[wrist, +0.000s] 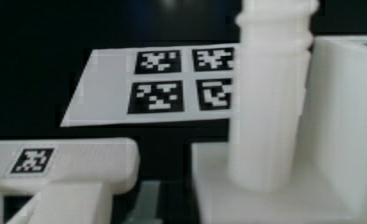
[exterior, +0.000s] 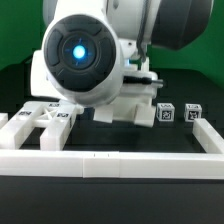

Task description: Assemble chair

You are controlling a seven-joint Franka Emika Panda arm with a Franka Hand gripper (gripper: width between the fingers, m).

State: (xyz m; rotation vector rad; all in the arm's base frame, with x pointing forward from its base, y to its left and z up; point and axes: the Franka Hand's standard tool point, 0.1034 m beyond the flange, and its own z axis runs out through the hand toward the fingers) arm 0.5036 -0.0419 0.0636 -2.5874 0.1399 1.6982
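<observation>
Unassembled chair [exterior: 45, 125] as loose white pieces on the black tabletop [exterior: 15, 90], inside the low white border wall [exterior: 110, 160] along the edge nearest the exterior camera. Toward the exterior view's left end of that edge, flat tagged pieces [exterior: 55, 115]; toward its right end, two small tagged blocks [exterior: 177, 113], side by side, just apart. Mid-tabletop, the robot arm [exterior: 85, 55], blue-lit joint cap facing the camera. Wrist view: rounded post [wrist: 274, 90] upright, lower end overlapping a white panel [wrist: 304, 180], contact unclear; tagged bar [wrist: 47, 160] beside it across a dark gap; marker board [wrist: 171, 82] with four tags flat on the tabletop beyond. Claw hidden by the arm's bulk, not made out in the wrist view; closed but for a slight gap.
</observation>
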